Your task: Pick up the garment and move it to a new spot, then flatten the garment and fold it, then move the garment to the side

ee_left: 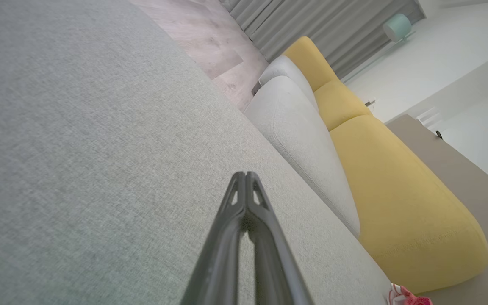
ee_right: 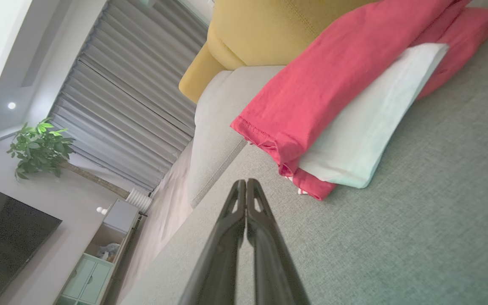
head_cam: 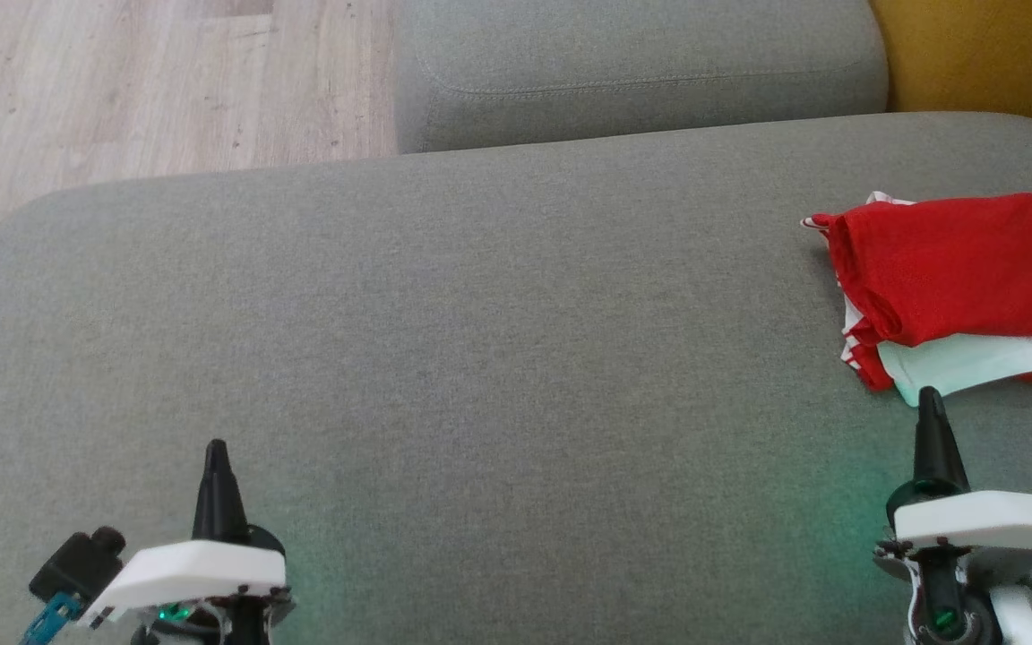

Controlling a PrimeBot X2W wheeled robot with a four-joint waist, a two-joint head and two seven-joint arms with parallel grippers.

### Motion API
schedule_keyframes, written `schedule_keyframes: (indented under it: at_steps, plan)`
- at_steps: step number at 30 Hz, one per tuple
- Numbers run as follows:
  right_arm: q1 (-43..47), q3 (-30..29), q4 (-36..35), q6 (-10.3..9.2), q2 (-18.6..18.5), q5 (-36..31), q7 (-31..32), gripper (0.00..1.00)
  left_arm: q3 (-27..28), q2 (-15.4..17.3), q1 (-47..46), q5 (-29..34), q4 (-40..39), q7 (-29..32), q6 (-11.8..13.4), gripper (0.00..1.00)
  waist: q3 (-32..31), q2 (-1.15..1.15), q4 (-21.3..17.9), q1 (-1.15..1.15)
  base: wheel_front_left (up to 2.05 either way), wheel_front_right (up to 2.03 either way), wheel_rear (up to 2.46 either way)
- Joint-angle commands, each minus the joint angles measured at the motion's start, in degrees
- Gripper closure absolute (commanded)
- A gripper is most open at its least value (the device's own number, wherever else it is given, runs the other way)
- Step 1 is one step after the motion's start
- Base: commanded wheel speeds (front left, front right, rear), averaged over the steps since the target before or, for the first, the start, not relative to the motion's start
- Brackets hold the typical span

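**1 garment, 2 tools, both pressed together**

1 folded red-and-white garment lies at the right end of the grey seat cushion. 2 tools: left tool and right tool, each w/ fingers pressed together, holding nothing. Right tool's tip sits just short of garment's near edge; left tool is well apart from it. Beyond: 1 smaller grey cushion, 1 yellow cushion, wood floor.

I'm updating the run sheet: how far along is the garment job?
Done, by the look of it: the garment lies folded in a red and white stack at the right side of the grey cushion. In hand: nothing. The left gripper is shut over bare cushion, and the right gripper is shut near the garment, not gripping it. Left: probably nothing, though the layers sit slightly uneven.
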Motion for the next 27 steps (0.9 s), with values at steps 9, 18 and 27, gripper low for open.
schedule_keyframes:
  at_steps: [9, 18, 27]
  plan:
    - [-2.79, -0.03, -2.54, -0.02, -0.24, 6.6, 1.65, 1.0, 2.83, 0.23, -3.22, -5.92, -2.19, 1.68, -1.02, 1.0, -0.03, 0.0, 0.09, 0.0, 0.0, 0.0, 0.0]
    - [-2.89, -0.38, -2.97, -0.03, -0.26, 12.17, 3.14, 1.0, 4.12, 0.24, -3.36, -11.02, -2.33, 3.17, -1.64, 1.0, -0.07, 0.0, 0.19, 0.0, 0.0, 0.0, 0.0]
    - [-2.98, -0.73, -3.41, -0.03, -0.29, 17.72, 4.61, 1.0, 5.41, 0.26, -3.51, -16.1, -2.46, 4.66, -2.25, 1.0, -0.1, 0.0, 0.28, 0.0, 0.0, 0.0, 0.0]
